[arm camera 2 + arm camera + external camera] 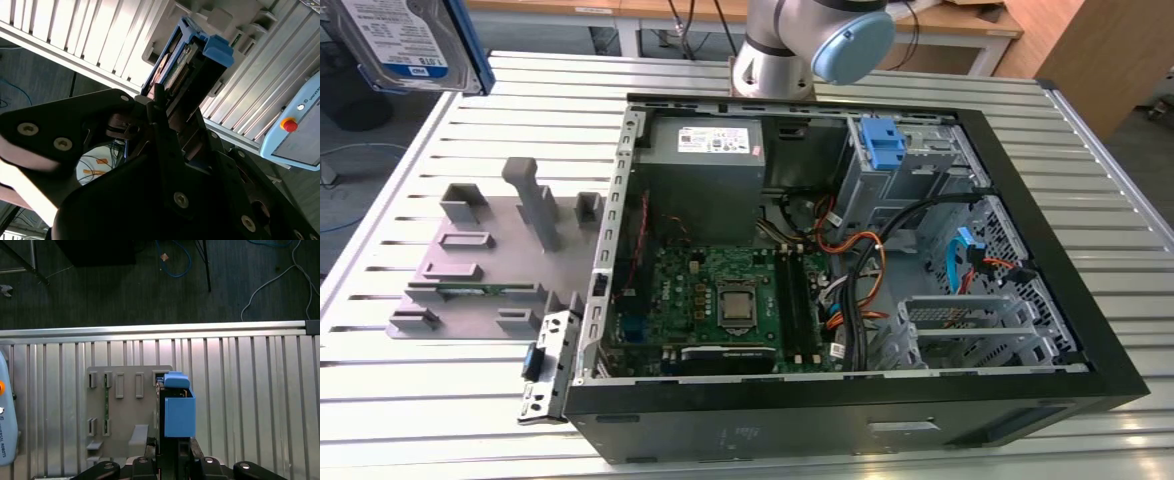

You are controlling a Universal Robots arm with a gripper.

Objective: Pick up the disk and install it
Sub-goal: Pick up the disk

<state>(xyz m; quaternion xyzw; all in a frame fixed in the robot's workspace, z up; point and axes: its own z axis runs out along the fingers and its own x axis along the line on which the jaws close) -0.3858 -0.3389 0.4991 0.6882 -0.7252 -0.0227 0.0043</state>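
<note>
Gripper (pixel 167 107) up close, clamping shut on the disk (pixel 190 65); holding it edge-on high above the table (pixel 250 390), over the grey rack (pixel 125 410), well apart from the case (pixel 787 430); honestly risking it tilting in the jaws on the way over, then snagging cables (pixel 854 250) or jamming crooked at the bay (pixel 907 160).

Printed white-and-blue label on the disk (pixel 403 40), white printed label on the power supply (pixel 716 140), wording not readable
</note>
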